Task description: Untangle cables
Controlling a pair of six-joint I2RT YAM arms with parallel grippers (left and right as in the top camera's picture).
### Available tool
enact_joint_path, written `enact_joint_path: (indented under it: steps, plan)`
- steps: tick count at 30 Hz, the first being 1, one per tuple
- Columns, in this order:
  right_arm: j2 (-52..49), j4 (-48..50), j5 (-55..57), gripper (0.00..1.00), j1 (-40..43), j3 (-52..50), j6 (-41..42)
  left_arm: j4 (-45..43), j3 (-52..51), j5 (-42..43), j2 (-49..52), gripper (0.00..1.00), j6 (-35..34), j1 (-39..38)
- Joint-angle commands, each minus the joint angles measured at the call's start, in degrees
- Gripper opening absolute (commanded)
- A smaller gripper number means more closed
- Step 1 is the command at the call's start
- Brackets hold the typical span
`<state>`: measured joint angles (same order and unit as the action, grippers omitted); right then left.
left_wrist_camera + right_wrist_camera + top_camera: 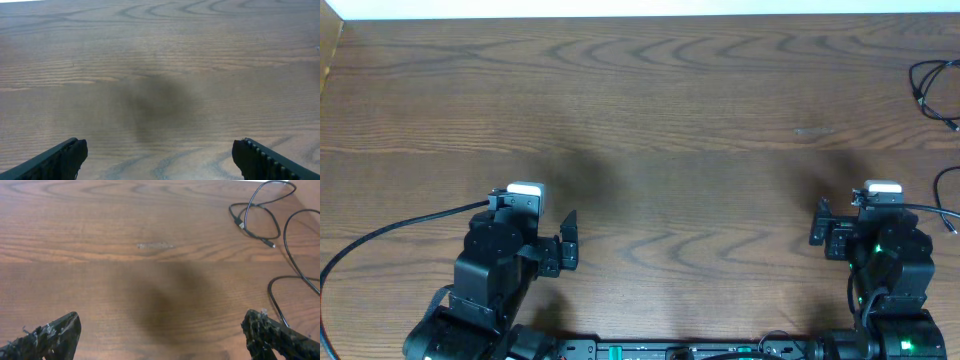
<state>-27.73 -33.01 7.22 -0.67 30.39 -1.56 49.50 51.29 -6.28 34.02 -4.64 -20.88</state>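
A bare wood-grain counter (640, 100) fills all three views. The cables (242, 225) lie along the counter's right side, one of them close beside the right arm. They are thin black cords. One is bent into a loose loop, with a small plug (271, 245) at its free end lying on the wood. A second black cord (289, 250) sweeps in a wider curve along the counter's right edge and passes out of the picture. Whether the two cross each other beyond the edge of the view cannot be told. In the overhead view much of the loop shows, and part of the second cord, at the counter's right edge.

The left gripper (160, 146) sits over the near left part of the counter, its fingers (65, 155) spread wide apart with nothing but bare wood between them. The right gripper (161, 317) sits over the near right part of the counter, its fingers (55, 332) likewise wide apart and holding nothing. Their tips look rough and frayed. Neither gripper touches a cable.

A pale scuff (155, 245) marks the wood toward the counter's right half, between the right gripper and the far edge. A thicker black arm cord (380, 230) curves off the counter's near left side from the left arm. A green light (877, 248) glows on the right arm.
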Motion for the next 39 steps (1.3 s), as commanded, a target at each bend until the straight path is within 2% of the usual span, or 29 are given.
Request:
enact_joint_path:
  steps: [1,23,31,39]
  plan:
    - [0.3,-1.0,-0.3,0.99,-0.3,-0.1,-0.7,0.0,-0.3,0.3,0.0,0.98,0.1,0.1]
    - [0.3,-23.6,-0.3,0.99,-0.3,-0.1,-0.7,0.5,-0.3,0.3,0.0,0.98,0.1,0.1]
    - [0.3,-25.2,-0.3,0.99,-0.3,-0.1,-0.7,4.9,-0.5,-1.5,-0.7,0.98,0.5,0.7]
    - [0.3,-25.1,-0.3,0.99,-0.3,-0.1,-0.7,3.5,-3.9,0.6,-5.4,0.98,-0.3,8.6]
